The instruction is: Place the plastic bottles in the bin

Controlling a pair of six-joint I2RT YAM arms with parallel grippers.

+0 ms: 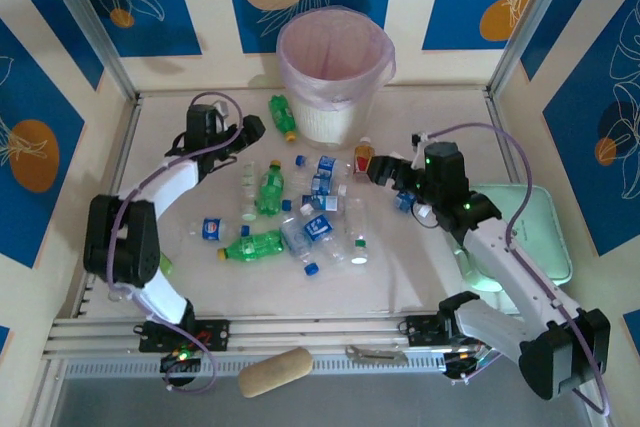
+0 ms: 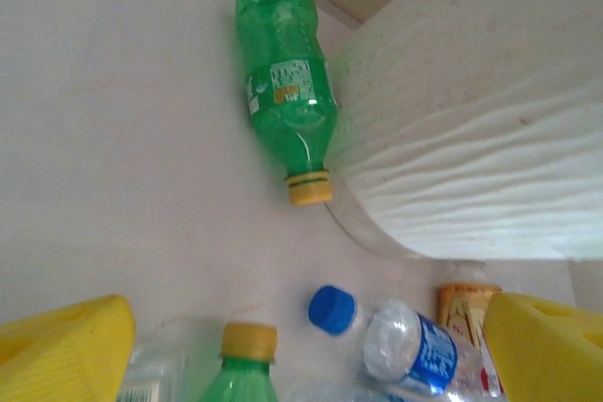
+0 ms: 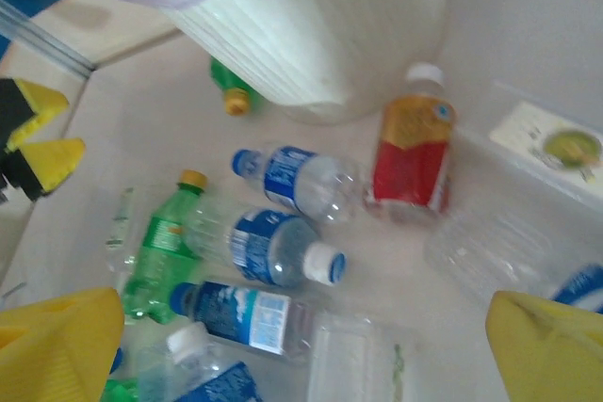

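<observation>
One bin (image 1: 335, 117), upper centre of the top view. Three green ones among the plastic bottles: first green bottle (image 1: 283, 117) lies just beside the bin's left side, second green bottle (image 1: 270, 189) and third green bottle (image 1: 250, 245) lie in the mid-frame scatter. One amber bottle (image 1: 364, 157), red-labelled, lies lower right of the bin. At least six clear blue-labelled bottles (image 1: 318, 227), heaped too tightly for a firm count. Two grippers, jaws apart on both, clamping nothing. Left gripper (image 1: 250, 130) hovers just left of the first green bottle; right gripper (image 1: 383, 169) just right of the amber bottle.
</observation>
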